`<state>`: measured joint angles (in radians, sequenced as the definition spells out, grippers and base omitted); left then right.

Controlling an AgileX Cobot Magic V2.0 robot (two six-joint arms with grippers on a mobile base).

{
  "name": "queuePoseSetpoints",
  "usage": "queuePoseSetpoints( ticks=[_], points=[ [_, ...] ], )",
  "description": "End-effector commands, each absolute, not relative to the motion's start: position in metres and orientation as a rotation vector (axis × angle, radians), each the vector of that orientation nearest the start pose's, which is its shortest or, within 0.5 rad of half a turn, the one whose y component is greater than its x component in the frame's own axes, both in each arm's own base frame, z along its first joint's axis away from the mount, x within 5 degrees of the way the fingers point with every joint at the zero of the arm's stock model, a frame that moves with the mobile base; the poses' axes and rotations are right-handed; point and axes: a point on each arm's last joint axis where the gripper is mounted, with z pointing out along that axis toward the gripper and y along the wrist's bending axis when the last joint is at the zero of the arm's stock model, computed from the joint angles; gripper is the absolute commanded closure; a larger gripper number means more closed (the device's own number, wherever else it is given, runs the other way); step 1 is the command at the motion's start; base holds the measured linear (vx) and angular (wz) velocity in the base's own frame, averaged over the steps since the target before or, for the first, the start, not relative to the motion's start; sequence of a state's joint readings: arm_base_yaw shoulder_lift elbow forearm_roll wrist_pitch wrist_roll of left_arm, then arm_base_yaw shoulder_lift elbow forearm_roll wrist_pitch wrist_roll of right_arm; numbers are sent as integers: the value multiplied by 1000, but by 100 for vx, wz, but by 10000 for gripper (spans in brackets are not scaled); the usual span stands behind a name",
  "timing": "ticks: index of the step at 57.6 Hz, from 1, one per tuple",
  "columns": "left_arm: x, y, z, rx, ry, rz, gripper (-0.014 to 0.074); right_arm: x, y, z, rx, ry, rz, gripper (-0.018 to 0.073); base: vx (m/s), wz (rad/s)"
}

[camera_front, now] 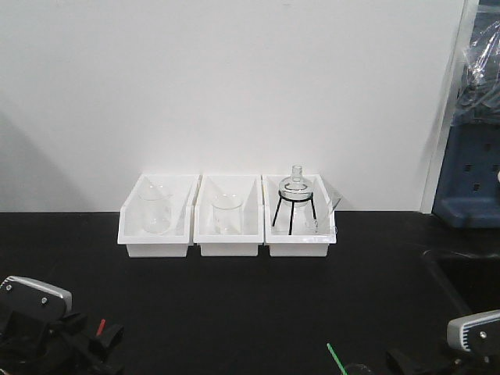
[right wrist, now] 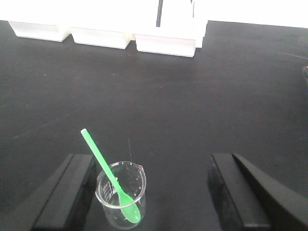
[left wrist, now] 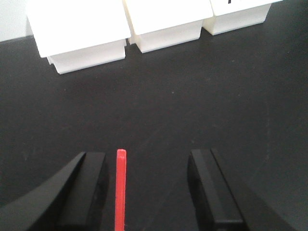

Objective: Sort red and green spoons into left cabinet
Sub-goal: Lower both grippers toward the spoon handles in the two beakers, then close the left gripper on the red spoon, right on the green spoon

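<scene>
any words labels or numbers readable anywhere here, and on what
No text is readable in any view.
On the small clear glass beaker holding the bright green plastic spoon: faint marks on its wall, too blurred to read.
On the white plastic bins: no labels show.

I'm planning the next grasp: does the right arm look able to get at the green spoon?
Probably yes: the green spoon leans in a beaker close by the open right gripper, handle sticking out unobstructed.

Bench: black matte counter top [camera_front: 234,312], set against a white wall.
Back row: left white bin [camera_front: 155,244], middle white bin [camera_front: 227,244], right white bin [camera_front: 299,245], standing side by side.
Near edge: small glass beaker [right wrist: 137,192], upright, well apart from the bins.
</scene>
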<state>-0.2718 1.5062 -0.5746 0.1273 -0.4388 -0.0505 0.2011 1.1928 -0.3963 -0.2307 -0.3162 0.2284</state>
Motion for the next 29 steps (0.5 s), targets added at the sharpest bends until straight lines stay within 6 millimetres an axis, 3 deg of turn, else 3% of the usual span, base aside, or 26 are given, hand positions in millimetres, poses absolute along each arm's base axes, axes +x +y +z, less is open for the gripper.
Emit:
queuePoseSetpoints(
  ticks=[1, 29],
  points=[
    [282, -87, 216, 349, 1816, -214, 99, 220, 53, 237, -233, 1835, 231, 20, 0, 0],
    [298, -83, 189, 258, 1804, -151, 101, 219, 52, 235, -232, 1857, 225, 20, 0, 0]
  ],
)
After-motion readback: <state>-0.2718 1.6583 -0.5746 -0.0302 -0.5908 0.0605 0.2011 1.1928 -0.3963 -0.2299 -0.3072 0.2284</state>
